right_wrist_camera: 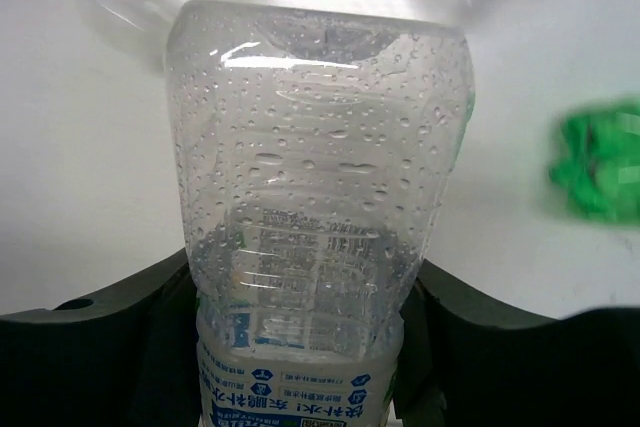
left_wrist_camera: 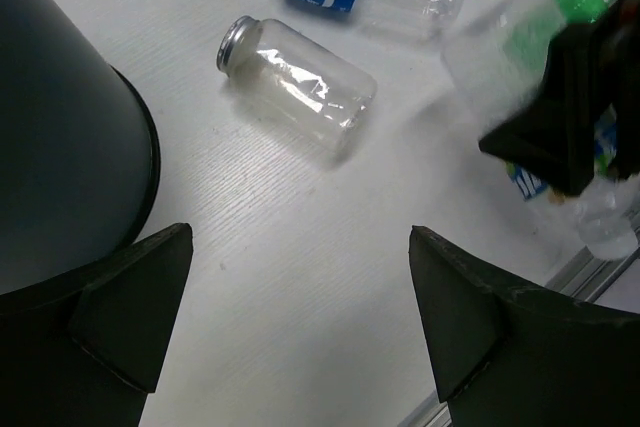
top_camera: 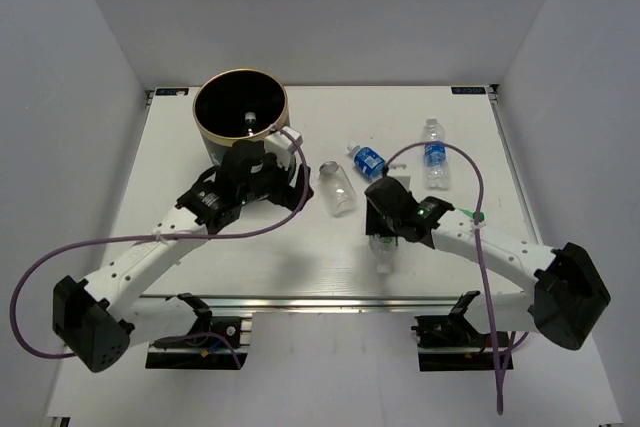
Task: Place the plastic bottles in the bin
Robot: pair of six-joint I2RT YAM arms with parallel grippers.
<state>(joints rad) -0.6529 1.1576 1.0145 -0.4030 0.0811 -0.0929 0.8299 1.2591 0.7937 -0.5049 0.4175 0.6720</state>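
Right wrist: right jaws clamp a clear bottle [right_wrist_camera: 320, 197]; left jaws gape empty beside the bin [left_wrist_camera: 60, 147].

**A:** Where are we, then? Looks like a robotics lab to me.

**B:** A lab it is. Bare white table [top_camera: 300, 262], blank white walls [top_camera: 70, 97] boxing it in, robot arms [top_camera: 150, 257] mounted by a metal rail [top_camera: 330, 300].

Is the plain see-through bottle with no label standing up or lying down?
Lying down. The plain bottle rests on its side, its long side flat on the table, and neither claw touches it.
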